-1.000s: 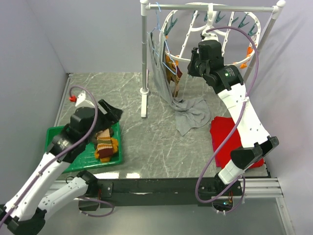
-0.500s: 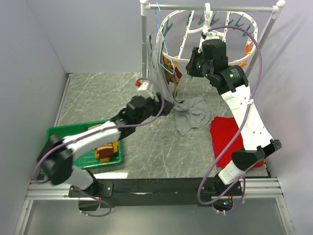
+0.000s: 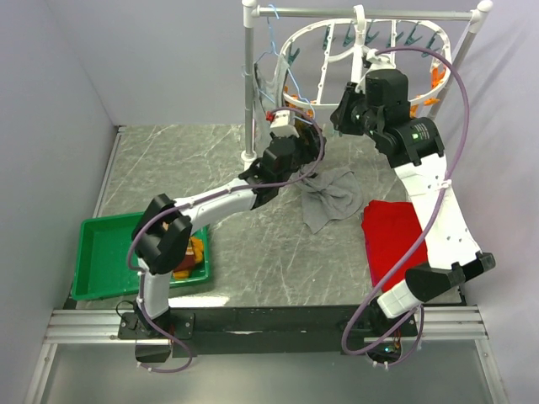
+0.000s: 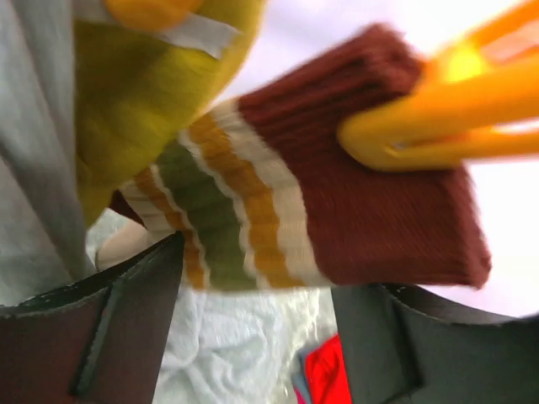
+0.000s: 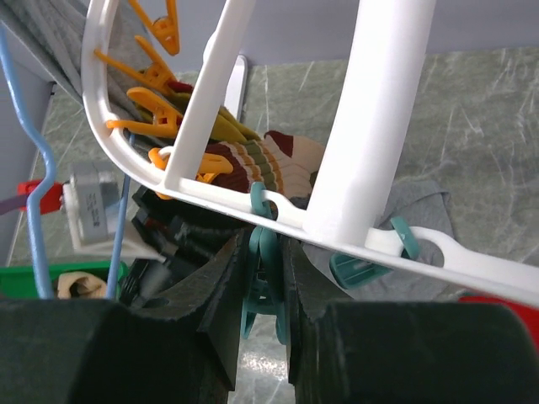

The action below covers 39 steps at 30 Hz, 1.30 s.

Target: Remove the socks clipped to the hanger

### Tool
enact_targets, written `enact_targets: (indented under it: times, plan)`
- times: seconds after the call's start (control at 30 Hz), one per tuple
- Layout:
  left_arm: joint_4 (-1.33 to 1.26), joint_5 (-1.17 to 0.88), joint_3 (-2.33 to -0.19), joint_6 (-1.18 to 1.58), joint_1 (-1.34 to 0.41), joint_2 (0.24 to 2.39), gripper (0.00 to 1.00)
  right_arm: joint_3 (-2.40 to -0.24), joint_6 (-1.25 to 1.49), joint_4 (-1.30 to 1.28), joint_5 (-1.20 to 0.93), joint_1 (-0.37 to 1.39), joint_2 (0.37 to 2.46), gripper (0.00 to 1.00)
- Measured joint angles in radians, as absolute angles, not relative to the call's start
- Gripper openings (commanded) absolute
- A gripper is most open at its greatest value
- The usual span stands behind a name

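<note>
A striped sock (image 4: 337, 210) hangs from an orange clip (image 4: 438, 118) on the hanger (image 5: 370, 109). It sits just above and between the two fingers of the left gripper (image 4: 261, 286), which are wide apart. A yellow sock (image 4: 143, 93) hangs just to the left. The right gripper (image 5: 265, 248) pinches a teal clip (image 5: 263, 290) on the rim, likely to keep the hanger steady. This looks like the grab step. Next, the left fingers should close on the striped sock and pull it out of its clip.
</note>
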<state>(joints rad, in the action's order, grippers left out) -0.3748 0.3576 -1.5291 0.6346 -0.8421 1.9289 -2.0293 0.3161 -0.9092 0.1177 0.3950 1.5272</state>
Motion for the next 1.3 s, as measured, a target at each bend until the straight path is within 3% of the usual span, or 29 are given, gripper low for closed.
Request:
enact_targets:
  times: [0.07,0.13,0.17,0.2,0.3,0.53,0.97,1.3]
  plan:
    - [-0.375,0.379,-1.559,0.629,-0.842,1.956,0.63,-2.018,0.316,-0.907,0.11,0.389,1.512,0.09]
    - [-0.374,0.392,-1.587,0.617,-0.842,1.983,0.49,-2.008,0.316,-0.902,0.107,0.387,1.5,0.1]
    - [-0.373,0.395,-1.599,0.613,-0.842,1.996,0.4,-2.006,0.316,-0.902,0.105,0.387,1.495,0.1]
    - [-0.367,0.398,-1.617,0.603,-0.843,2.012,0.21,-2.004,0.316,-0.901,0.103,0.385,1.492,0.1]
    - [-0.336,0.392,-1.629,0.577,-0.843,2.027,0.04,-2.003,0.315,-0.902,0.099,0.382,1.489,0.12]
    - [-0.27,0.244,-1.631,0.568,-0.843,2.01,0.01,-1.99,0.307,-0.902,0.097,0.367,1.487,0.22]
    - [-0.202,-0.049,-1.534,0.721,-0.85,1.781,0.01,-2.003,0.295,-0.966,0.039,0.324,1.485,0.57]
    - [-0.204,-0.18,-1.451,0.837,-0.852,1.764,0.01,-2.03,0.293,-1.071,-0.049,0.324,1.453,0.59]
